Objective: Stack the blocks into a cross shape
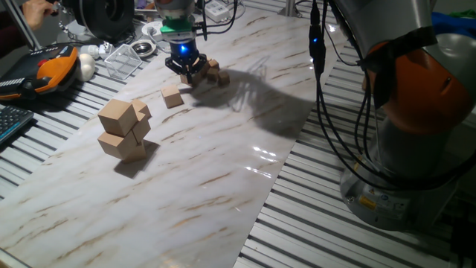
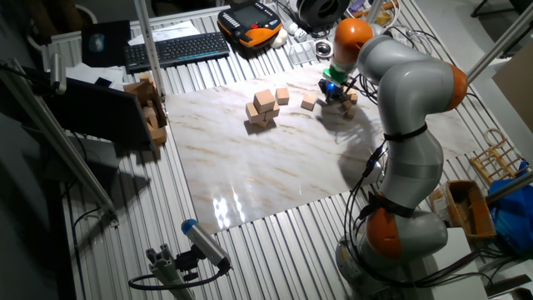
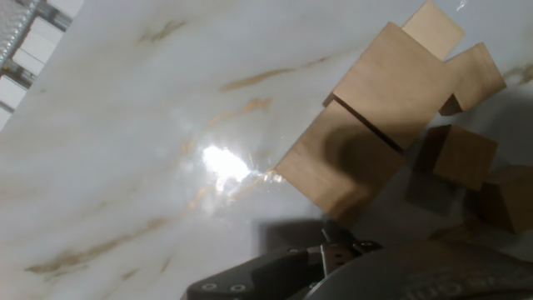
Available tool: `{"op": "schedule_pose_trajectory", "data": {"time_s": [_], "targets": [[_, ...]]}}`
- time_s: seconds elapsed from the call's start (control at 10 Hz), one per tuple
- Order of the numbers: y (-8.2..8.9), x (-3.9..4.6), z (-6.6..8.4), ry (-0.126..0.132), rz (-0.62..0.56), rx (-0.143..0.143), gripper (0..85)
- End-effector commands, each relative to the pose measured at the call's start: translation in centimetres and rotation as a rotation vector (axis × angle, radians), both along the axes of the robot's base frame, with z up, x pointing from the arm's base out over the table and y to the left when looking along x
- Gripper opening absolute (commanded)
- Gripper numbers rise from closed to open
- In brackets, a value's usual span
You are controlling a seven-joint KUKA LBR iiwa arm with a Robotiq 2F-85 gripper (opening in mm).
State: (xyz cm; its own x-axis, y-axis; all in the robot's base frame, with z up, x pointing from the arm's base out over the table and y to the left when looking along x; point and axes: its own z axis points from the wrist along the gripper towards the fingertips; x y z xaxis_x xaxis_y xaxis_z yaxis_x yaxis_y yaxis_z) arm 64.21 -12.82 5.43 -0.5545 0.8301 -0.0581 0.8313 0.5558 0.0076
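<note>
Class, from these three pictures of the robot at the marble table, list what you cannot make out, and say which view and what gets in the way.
- Hand, one fixed view: whether its fingers are open or shut; they look dark and small.
- Blocks beside the hand: their count; the hand covers some.
- Hand view: most of the hand is cut off by the bottom edge; the blocks are clear.
- Other fixed view: the blocks are too small, partly behind the arm.

Overhead light; glare on marble slab; arm shadow soft; hand view fairly sharp, bright.
</note>
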Motion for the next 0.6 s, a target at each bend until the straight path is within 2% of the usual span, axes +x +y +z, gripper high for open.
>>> {"op": "schedule_pose_trajectory", "data": {"time_s": [0.0,0.2,0.5], "targets": [[-0.06,0.04,0.04,0.000,-0.003,-0.005,0.0],[-0.15,0.03,0.04,-0.002,-0.011,-0.009,0.0],[0.14,-0.19,-0.08,-0.006,-0.031,0.021,0.0]]}}
